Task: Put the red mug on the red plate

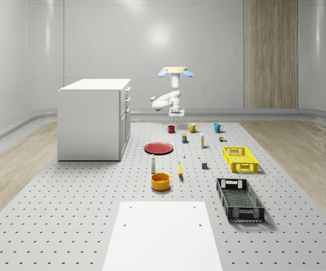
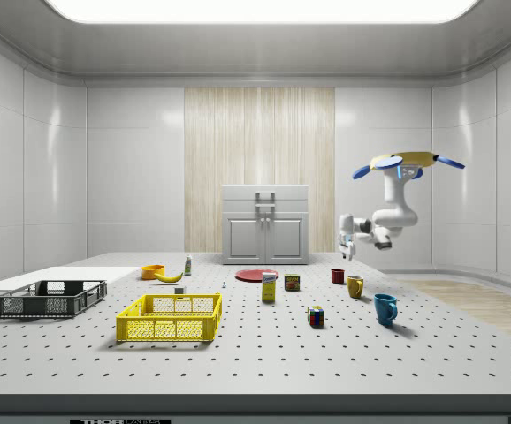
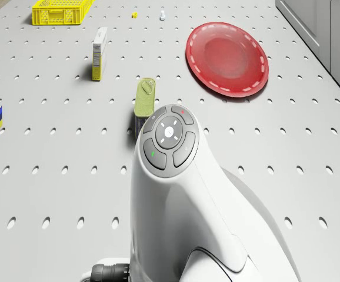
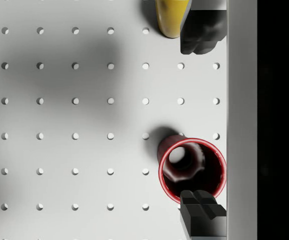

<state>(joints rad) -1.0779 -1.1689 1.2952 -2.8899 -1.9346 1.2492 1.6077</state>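
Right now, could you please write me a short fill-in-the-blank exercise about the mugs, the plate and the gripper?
1. The gripper hangs in the air above the ____ mug.
2. In the wrist view the gripper's fingers are ____.
3. The red plate has ____ on it.
4. The drone ____ above the table, past the row of mugs.

Missing words: red; open; nothing; hovers

Yellow mug (image 4: 172, 17) cut off at the wrist view's top edge; lower fingertip (image 4: 200, 212) overlaps red mug's (image 4: 192, 167) rim.
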